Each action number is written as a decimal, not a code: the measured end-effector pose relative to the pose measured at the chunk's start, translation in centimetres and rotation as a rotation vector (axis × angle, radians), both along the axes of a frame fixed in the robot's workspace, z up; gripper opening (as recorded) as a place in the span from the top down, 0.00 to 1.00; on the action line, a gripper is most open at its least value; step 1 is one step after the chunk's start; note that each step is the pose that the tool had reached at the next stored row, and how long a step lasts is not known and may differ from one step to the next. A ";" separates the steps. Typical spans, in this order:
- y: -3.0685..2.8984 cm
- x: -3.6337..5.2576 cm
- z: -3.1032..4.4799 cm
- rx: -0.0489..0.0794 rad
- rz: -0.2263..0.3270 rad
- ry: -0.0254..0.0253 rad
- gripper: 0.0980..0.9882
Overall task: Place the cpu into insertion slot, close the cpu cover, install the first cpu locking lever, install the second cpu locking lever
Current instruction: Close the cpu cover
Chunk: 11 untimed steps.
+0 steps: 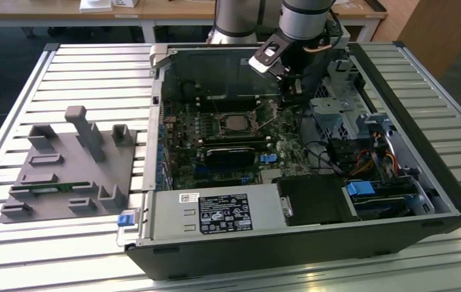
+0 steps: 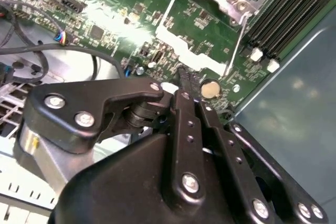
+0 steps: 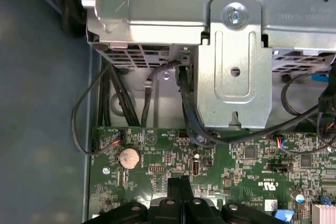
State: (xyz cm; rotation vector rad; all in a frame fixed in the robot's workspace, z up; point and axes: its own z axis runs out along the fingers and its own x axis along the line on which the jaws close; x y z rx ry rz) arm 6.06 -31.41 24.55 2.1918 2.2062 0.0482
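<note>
**Item: the cpu** (image 1: 236,123). Small dull-grey square, seated flat in the motherboard socket at the centre of the exterior view. It sits inside the open computer case (image 1: 425,140).

**Item: the cpu cover** (image 1: 223,118). Thin silvery frame, swung open to the right of the socket in the exterior view.

**Item: locking lever** (image 1: 267,125). Thin silver rod, raised and tilted, just beside the socket on the exterior view's left.

**Item: gripper** (image 1: 284,100). Black, reaching down into the case, upper middle of the exterior view. In both wrist views (image 2: 184,80) (image 3: 177,184) the jaws are pressed together with nothing seen between them. The tip is low over the green board, near the coin cell battery (image 3: 128,157).

**Surface:** pale slatted metal tabletop (image 1: 92,67). A grey moulded fixture (image 1: 76,164) lies at the exterior view's left, well apart from the case.

**Room:** wooden desk (image 1: 173,9) along the upper edge and dark floor beyond.
</note>
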 end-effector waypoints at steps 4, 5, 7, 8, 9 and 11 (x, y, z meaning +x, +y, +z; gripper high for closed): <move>0.00 -0.47 0.00 0.000 0.000 0.0000 0.99; 0.00 -0.62 0.00 0.000 0.000 0.0000 0.99; 0.00 -0.97 0.00 0.000 0.000 0.0000 0.99; 0.00 -1.18 0.00 0.000 0.000 0.0000 0.99; 0.00 -1.43 0.00 0.000 0.000 0.0000 0.99; 0.01 -1.93 0.00 0.000 0.000 0.0000 0.99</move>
